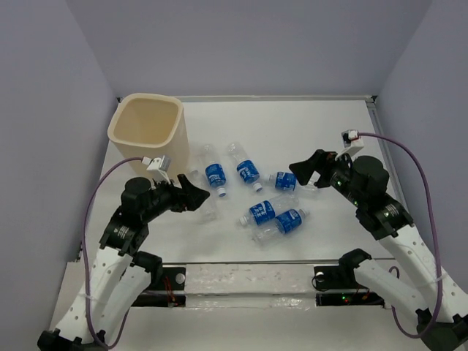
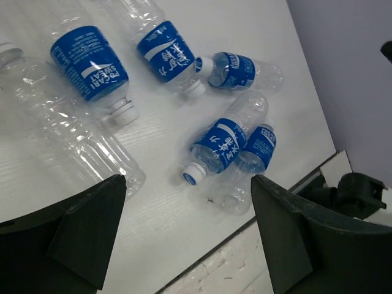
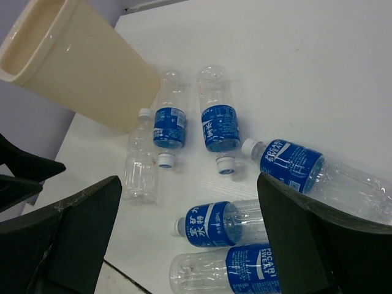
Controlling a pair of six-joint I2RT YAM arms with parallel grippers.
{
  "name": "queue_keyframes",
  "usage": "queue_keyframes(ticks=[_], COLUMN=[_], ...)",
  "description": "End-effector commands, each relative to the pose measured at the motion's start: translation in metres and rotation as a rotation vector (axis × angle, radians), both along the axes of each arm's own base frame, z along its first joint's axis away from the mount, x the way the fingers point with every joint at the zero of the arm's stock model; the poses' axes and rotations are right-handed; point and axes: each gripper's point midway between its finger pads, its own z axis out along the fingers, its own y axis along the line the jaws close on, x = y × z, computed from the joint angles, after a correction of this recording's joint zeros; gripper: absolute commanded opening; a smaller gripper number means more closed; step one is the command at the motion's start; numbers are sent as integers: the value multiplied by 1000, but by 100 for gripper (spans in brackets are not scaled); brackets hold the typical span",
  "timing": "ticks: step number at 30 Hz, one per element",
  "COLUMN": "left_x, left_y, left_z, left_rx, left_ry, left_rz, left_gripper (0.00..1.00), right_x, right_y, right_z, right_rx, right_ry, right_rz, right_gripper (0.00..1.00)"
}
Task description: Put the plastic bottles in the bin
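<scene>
Several clear plastic bottles lie on their sides in the middle of the white table, most with blue labels: one [image 1: 214, 174], another [image 1: 247, 170], a third [image 1: 285, 180], and a pair nearer the front [image 1: 261, 212] [image 1: 287, 221]. An unlabelled bottle [image 2: 67, 135] lies by my left gripper [image 1: 199, 191], which hovers open and holds nothing [image 2: 190, 239]. Over the bottles' right side, my right gripper [image 1: 302, 172] hangs open and empty as well [image 3: 190, 233]. The cream bin [image 1: 146, 128] stands upright at the back left [image 3: 79, 67].
The table's front edge [image 2: 245, 226] runs just below the nearest bottles. Grey walls close in the left, back and right sides. A raised rail [image 1: 384, 146] lines the table's right edge.
</scene>
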Motion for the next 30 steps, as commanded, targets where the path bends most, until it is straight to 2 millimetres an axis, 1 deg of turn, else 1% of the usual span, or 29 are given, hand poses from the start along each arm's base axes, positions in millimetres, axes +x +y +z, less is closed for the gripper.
queue_keyframes(ticks=[1,2,3,5,6,7,8,9,10,11,14,15,17,18,20,21,23,24,26,27,28,30], left_x=[31,35,42,44,52,49,51,56,57,59,69,74,78,81,85,89,92,95,100,102,105,109], left_y=[9,8,5,0,5,-4,-2,4,4,6,15,20,23,24,22,24,25,21,15,14,15,15], left_z=[-10,-17,-31,-55,-74,-80,-88,-98,-101,-103,-99,-95,-97,-102,-109,-118,-128,-136,-142,-147,-146,-148], left_rx=[-1,9,52,113,188,227,250,296,300,298,282,281,297,322,355,393,429,439,440,454,457,465], left_ry=[52,71,94,140,167,172,195,209,210,210,184,165,152,148,154,166,175,185,184,190,185,177], left_rz=[174,193,224,255,319,306,345,397,416,439,529,568,589,591,588,603,609,596,582,584,592,605], left_gripper=[91,91,90,90,90,90,90,90,90,90,91,90,91,91,91,92,92,92,92,92,91,84], right_x=[2,2,2,-1,-1,-1,-1,-2,0,-1,-3,-4,-5,-6,-7,-8,-7,-7,-7,-7,-8,-8], right_y=[6,7,9,15,18,23,26,32,36,39,47,48,49,49,50,51,51,51,53,53,55,58], right_z=[35,32,26,20,19,8,5,3,-5,-8,-19,-23,-27,-31,-33,-35,-38,-39,-39,-39,-38,-39], right_rx=[29,28,31,43,55,56,60,64,56,53,41,37,36,35,40,38,29,23,23,23,29,39], right_ry=[-143,-143,-141,-138,-146,-121,-115,-112,-86,-78,-52,-43,-37,-31,-26,-23,-21,-20,-17,-17,-9,-2], right_rz=[37,42,52,87,100,123,140,173,191,208,263,269,275,280,289,297,301,300,308,312,323,336], right_gripper=[97,97,97,97,96,96,96,96,96,96,95,95,95,95,95,95,95,95,95,95,95,95])
